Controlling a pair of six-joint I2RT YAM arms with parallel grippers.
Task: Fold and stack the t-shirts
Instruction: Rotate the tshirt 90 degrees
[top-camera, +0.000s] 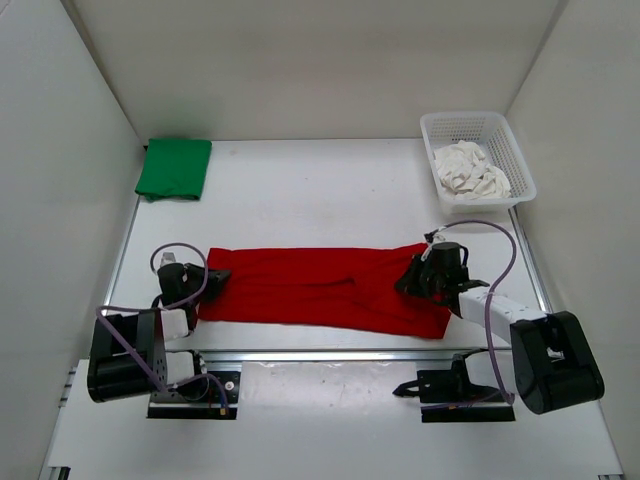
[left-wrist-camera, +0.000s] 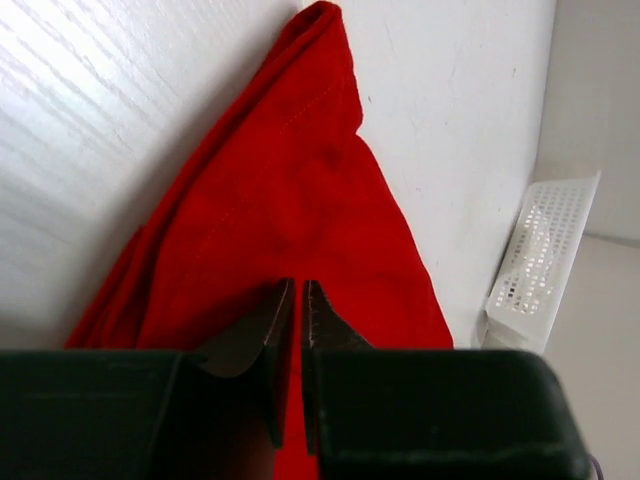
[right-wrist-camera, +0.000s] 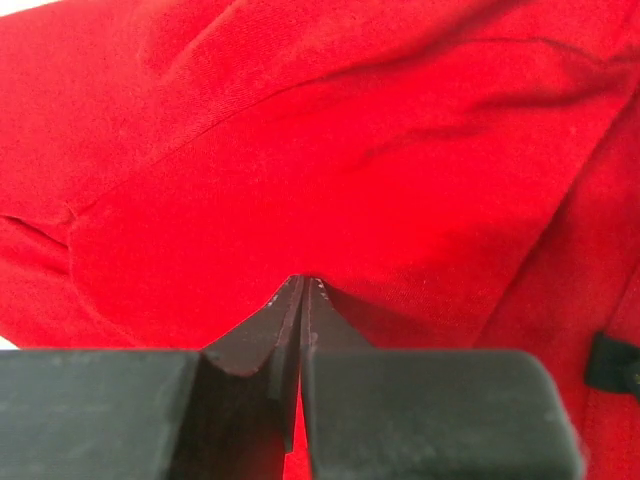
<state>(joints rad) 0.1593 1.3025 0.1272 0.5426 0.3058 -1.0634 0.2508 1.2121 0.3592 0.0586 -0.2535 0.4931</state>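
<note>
T-shirts (top-camera: 320, 285) three, basket (top-camera: 520, 160) one

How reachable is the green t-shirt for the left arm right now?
Probably yes, but not freely. The green t-shirt lies folded at the far left corner, with bare table between. The left gripper is shut on the red t-shirt, so it must release first.

I see open table (top-camera: 320, 190) between the red shirt (top-camera: 320, 290) and the back wall, a wide lane across the middle. Far left corner is taken by the folded green shirt (top-camera: 174, 168), far right by the basket (top-camera: 465, 117) with the white shirt (top-camera: 470, 170) piled in it. Left gripper (top-camera: 220, 276) and right gripper (top-camera: 406, 280) sit on the red shirt's two ends, so from above only its middle is free. The side walls crowd both table edges
</note>
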